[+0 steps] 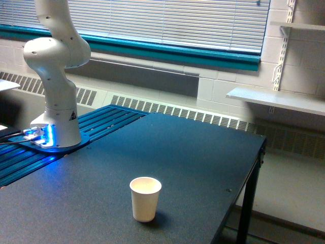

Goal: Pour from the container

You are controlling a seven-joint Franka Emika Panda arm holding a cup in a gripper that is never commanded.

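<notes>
- Pincer out of sight above the top edge of the exterior view; impossible to tell how far open or what it grips.
- Only the white arm [56, 61] showing: base and lower links, bolted to a blue-lit mount at the exterior view's left.
- Clear container nowhere in the view; its place cannot be told.
- Small cream-white paper cup [145, 198] standing upright on the dark worktop [193, 152], toward the near edge, well apart from the arm's base.
- Cup mouth open upward; inside looks pale, contents impossible to judge from this angle.
- Blue ribbed rails [101, 122] lying beside the base on the worktop's far-left part.
- Window blinds [167, 20], a teal sill and a white wall shelf [279, 99] behind.
</notes>
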